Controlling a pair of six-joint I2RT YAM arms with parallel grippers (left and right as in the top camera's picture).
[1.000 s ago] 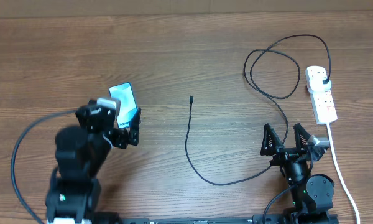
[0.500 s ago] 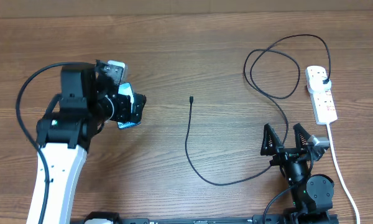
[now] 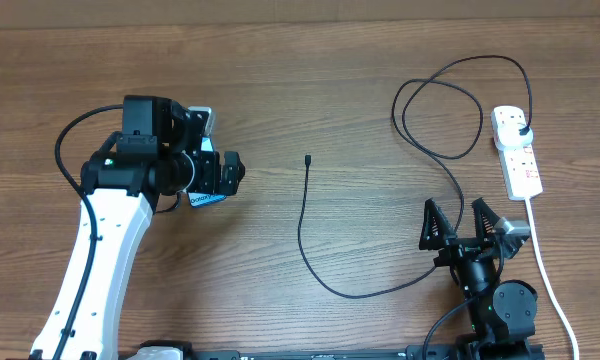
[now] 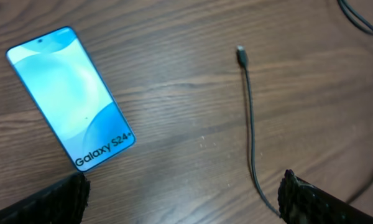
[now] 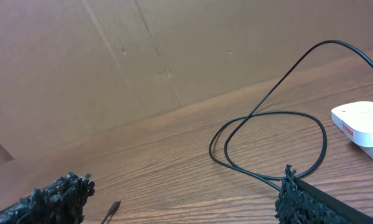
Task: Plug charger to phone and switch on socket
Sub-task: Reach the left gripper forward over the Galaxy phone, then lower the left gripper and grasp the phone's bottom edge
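Your left end effector hangs over the phone with its jaws spread wide and nothing between them. In the left wrist view its fingertips sit at the bottom corners of the frame, clear of the phone. The phone lies flat on the wooden bench, on the left half, screen up and lit blue, set at a slant. From overhead most of it is hidden under the left arm.

The charger has its connector tip on the bare bench to the right of the phone, apart from it and not plugged in. From there the thin black cable runs toward the robot's side, curves right, passes close by the right end effector, loops at the far right and ends in a black plug seated in the far end of the socket. That white power strip lies near the right edge, and its thick white cord trails toward the front. You cannot tell how its switches stand.

Your right end effector sits near the front edge, jaws wide, holding nothing.
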